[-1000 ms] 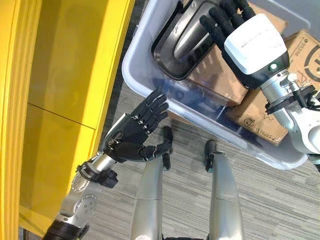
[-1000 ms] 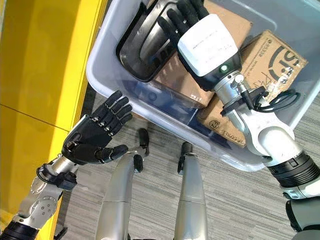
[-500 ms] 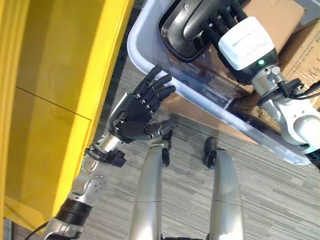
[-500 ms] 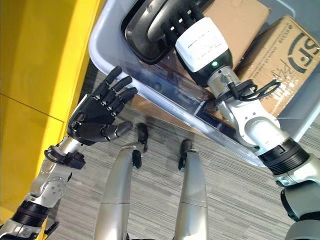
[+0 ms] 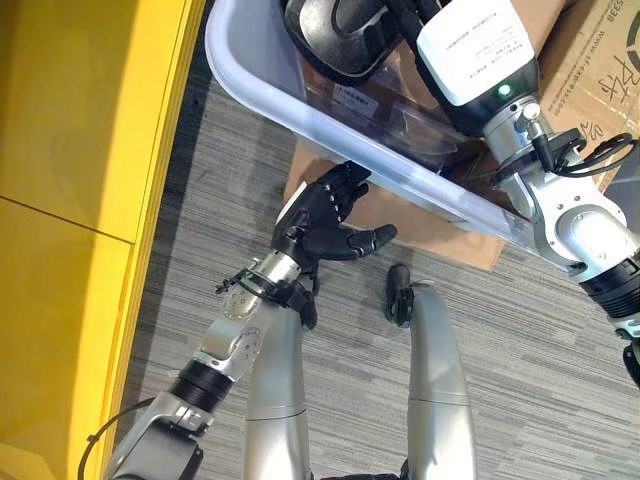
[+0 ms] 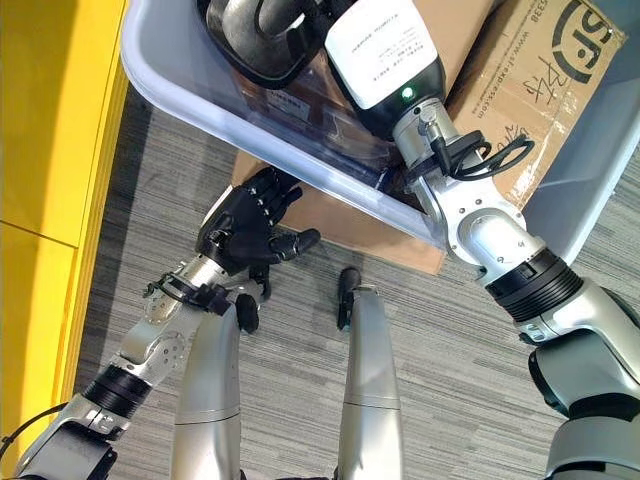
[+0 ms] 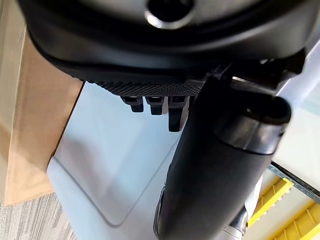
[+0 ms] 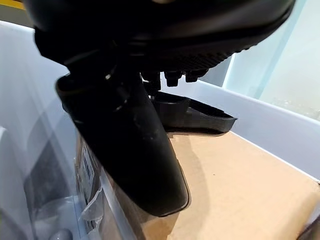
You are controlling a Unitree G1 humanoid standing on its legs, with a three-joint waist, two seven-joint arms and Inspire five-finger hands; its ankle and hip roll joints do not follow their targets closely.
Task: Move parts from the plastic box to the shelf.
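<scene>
Reaching into plastic box, right hand sits over dark part; fingers hidden behind part, grip cannot tell. Part in box, atop cardboard boxes. Left hand below box rim, fingers straight and spread, holding nothing. Yellow shelf at robot's left, above grey carpet.

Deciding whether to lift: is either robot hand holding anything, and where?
Right robot hand is in the plastic box at the dark part; its grip is hidden. Left robot hand holds nothing.
</scene>
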